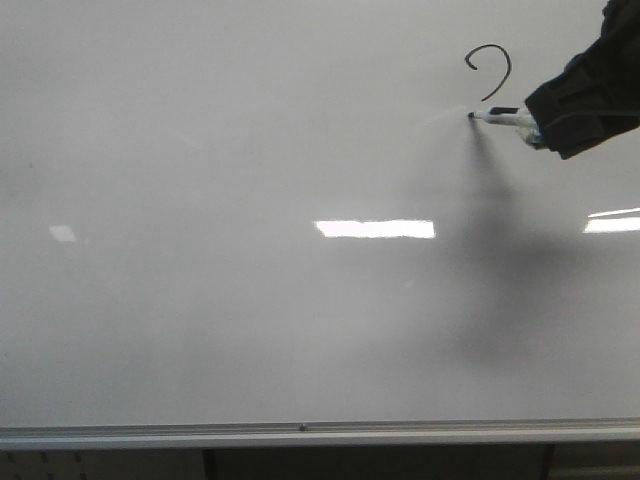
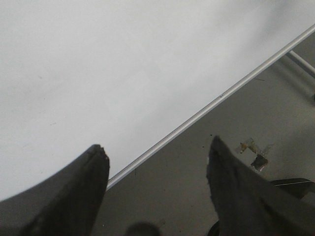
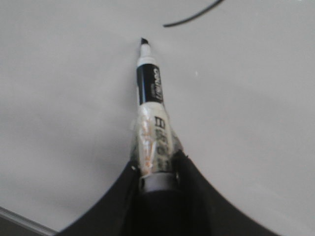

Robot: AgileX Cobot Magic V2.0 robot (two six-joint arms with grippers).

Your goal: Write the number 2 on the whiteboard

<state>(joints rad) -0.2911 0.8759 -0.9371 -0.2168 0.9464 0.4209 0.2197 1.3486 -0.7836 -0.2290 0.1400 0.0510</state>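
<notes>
My right tool (image 3: 156, 169) is clamped on the taped black-and-white marker (image 3: 149, 93), tip just below the thin black hooked curve (image 1: 490, 70) high on the glossy pale whiteboard (image 1: 250, 150), placed for the base stroke. Left tool (image 2: 157, 162) idles apart.

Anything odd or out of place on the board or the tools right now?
Nothing looks damaged or spilled. The number 2 on the whiteboard is only a hook, with no base stroke yet. The right tool grips the marker, wrapped in tape at the grip.
</notes>
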